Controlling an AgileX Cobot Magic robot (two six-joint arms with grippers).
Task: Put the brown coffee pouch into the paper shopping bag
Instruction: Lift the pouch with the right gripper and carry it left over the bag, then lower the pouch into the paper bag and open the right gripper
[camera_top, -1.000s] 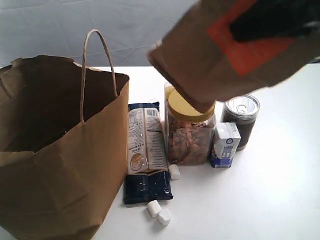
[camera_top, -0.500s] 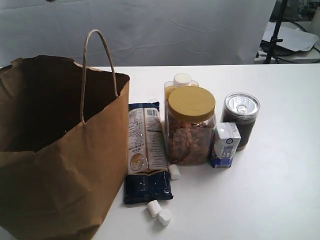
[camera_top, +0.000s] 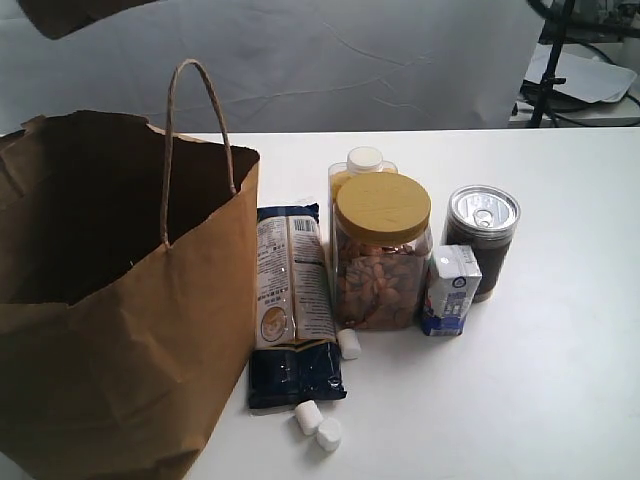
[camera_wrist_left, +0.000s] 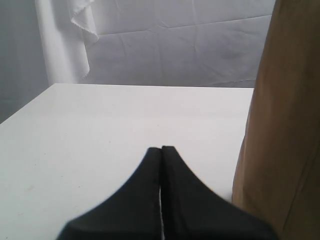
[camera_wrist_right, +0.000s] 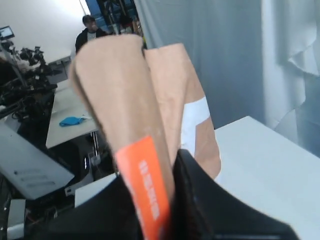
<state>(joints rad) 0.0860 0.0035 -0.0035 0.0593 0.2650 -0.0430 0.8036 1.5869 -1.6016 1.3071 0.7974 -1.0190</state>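
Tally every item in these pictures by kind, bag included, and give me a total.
paper shopping bag: 1
brown coffee pouch: 1
dark blue packet: 1
nut jar: 1
white-capped bottle: 1
can: 1
small carton: 1
white marshmallow-like pieces: 3
Total: 10

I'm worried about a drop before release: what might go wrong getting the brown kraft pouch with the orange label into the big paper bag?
The brown kraft coffee pouch is pinched by the right gripper near one end, with most of it sticking out, so it may swing or slip. The large brown paper shopping bag has an upright twisted cord handle at its mouth that the pouch may snag.
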